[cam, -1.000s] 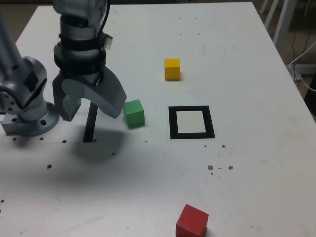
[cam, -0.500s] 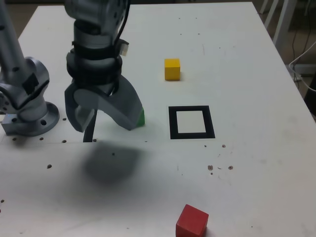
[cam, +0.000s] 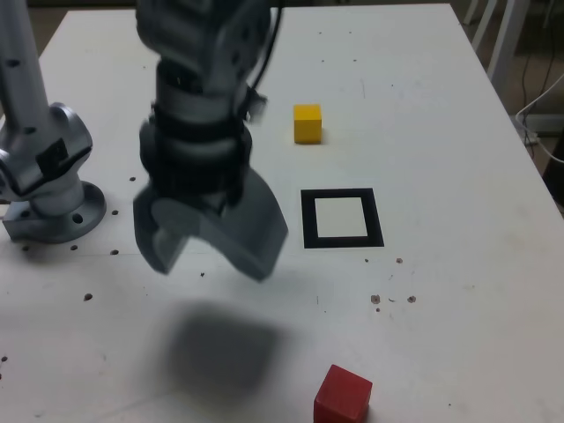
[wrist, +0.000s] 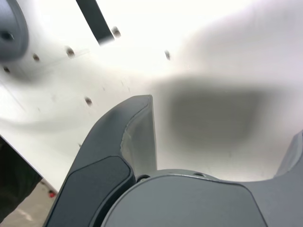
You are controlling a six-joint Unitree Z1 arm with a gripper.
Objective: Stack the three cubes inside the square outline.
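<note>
Jaws spread wide and holding nothing, the gripper (cam: 210,247) is hanging above the white surface (cam: 458,291) and throwing a dark shadow (cam: 220,352) beneath it. Just to the exterior view's right, the square outline (cam: 342,218) is lying with its centre bare. Beyond it the yellow cube (cam: 307,122) is sitting well apart, and the red cube (cam: 343,394) is resting at the near edge. No view is showing the green cube. In the wrist view, a black strip (wrist: 96,20) is lying near the arm's base (wrist: 10,28).

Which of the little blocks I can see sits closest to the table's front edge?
The red cube, at the bottom of the exterior view; the yellow cube lies far back, beyond the square outline.
</note>
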